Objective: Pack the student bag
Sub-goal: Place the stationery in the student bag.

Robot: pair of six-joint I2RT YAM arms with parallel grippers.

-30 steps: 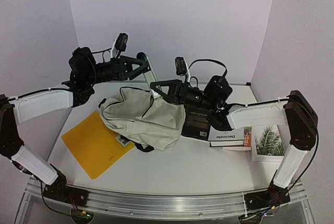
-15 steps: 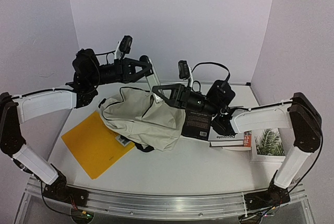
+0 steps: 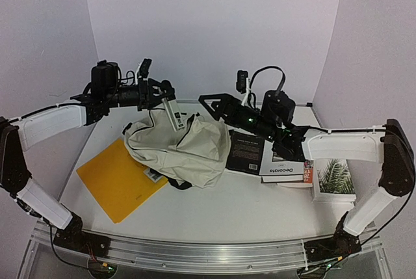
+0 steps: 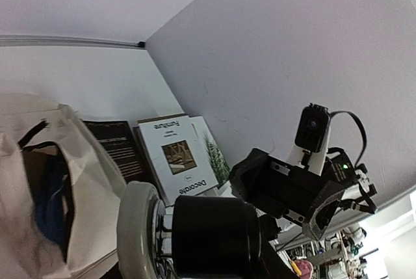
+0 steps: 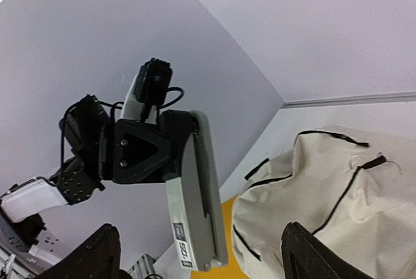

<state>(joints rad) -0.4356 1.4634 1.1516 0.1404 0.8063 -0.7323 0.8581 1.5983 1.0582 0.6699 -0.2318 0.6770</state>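
Observation:
The student bag [image 3: 179,150] lies slumped mid-table, cream with black trim. Its mouth [image 4: 49,188] gapes, dark and blue inside. My left gripper [image 3: 162,95] hangs above the bag's back rim, shut on a slim grey and white stapler [image 3: 173,114] that points down toward the bag. The right wrist view shows the same stapler [image 5: 195,194] clamped along the left gripper [image 5: 179,142]. My right gripper [image 3: 211,105] hovers just right of it, open wide and empty, its fingertips [image 5: 104,253] far apart. In the left wrist view its own fingers cannot be made out.
A yellow folder [image 3: 117,178] lies left of the bag. To the right lie a black book [image 3: 246,152], a white "Decorate" book [image 3: 284,170] and a plant-cover book [image 3: 335,178]. Walls close in at the back and both sides.
The left gripper closed on the stapler and carried it left. The right gripper opened, let go of the stapler and drew back to the right.

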